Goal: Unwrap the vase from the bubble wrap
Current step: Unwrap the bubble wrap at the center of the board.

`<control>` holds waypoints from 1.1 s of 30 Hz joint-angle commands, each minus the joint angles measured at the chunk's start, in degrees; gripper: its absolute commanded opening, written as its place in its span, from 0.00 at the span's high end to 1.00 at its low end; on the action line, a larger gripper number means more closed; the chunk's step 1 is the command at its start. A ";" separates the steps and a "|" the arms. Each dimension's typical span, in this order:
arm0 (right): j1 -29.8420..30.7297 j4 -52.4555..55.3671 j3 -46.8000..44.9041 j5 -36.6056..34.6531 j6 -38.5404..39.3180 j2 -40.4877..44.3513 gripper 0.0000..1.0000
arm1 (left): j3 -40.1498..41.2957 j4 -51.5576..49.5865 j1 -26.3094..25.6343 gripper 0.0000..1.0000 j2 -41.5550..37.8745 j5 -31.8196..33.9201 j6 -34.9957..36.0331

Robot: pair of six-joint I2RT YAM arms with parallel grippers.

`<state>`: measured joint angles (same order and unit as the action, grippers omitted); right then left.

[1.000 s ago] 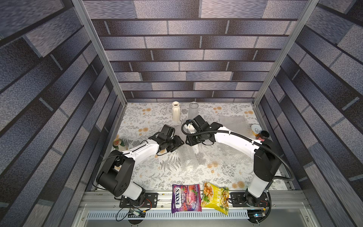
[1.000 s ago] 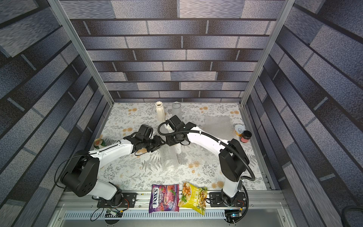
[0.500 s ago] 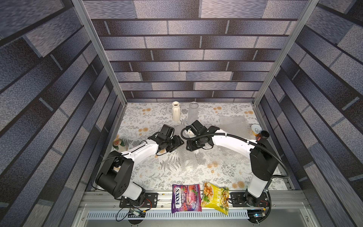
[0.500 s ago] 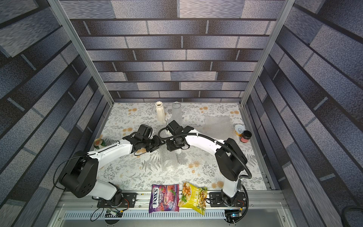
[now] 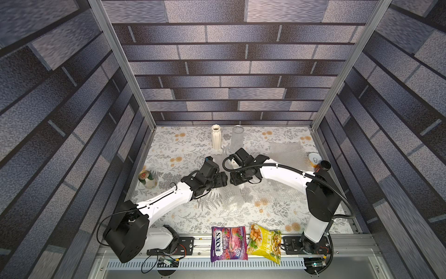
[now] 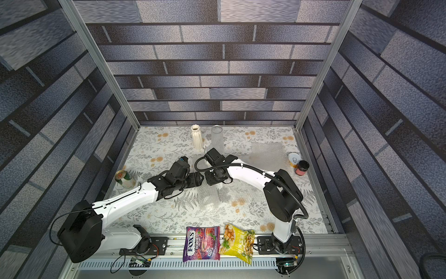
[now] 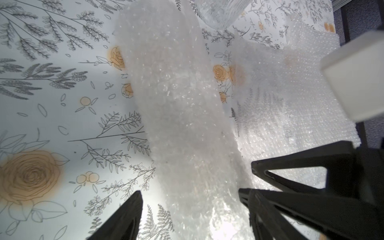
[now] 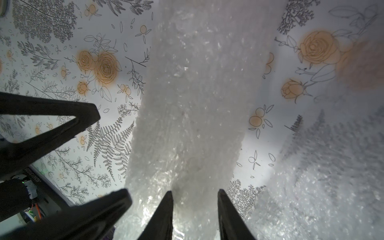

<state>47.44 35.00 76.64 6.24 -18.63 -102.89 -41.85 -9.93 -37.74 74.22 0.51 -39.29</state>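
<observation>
Both top views are pretty sharp, bright on the table (image 5: 229,218), dimmer up the walls (image 5: 48,120), with wide-angle stretch at the edges. Wrist shots are softer: the bubble wrap (image 8: 191,124) glares white, and the black fingers (image 8: 164,216) up close are blurry silhouettes.

Legend, lower centre in both top views: purple sweet bag (image 5: 228,243) (image 6: 201,243) reads "FOX'S BERRIES". Yellow snack bag (image 5: 264,242) beside it: print too small to read.
</observation>
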 commanded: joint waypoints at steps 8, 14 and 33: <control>-1.57 3.65 -1.40 -4.26 -0.69 1.38 0.63 | 1.39 -0.16 1.17 0.42 -1.96 5.59 1.86; -2.08 4.01 -1.49 -4.64 -0.51 1.20 0.63 | 2.73 5.61 1.05 0.38 -2.45 2.45 1.67; -2.88 3.57 0.17 -5.36 0.47 3.64 0.63 | -2.98 6.03 -2.06 0.40 10.03 -0.03 0.23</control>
<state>44.86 37.34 75.16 1.69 -18.76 -101.56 -44.25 -1.74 -39.35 83.72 0.58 -38.54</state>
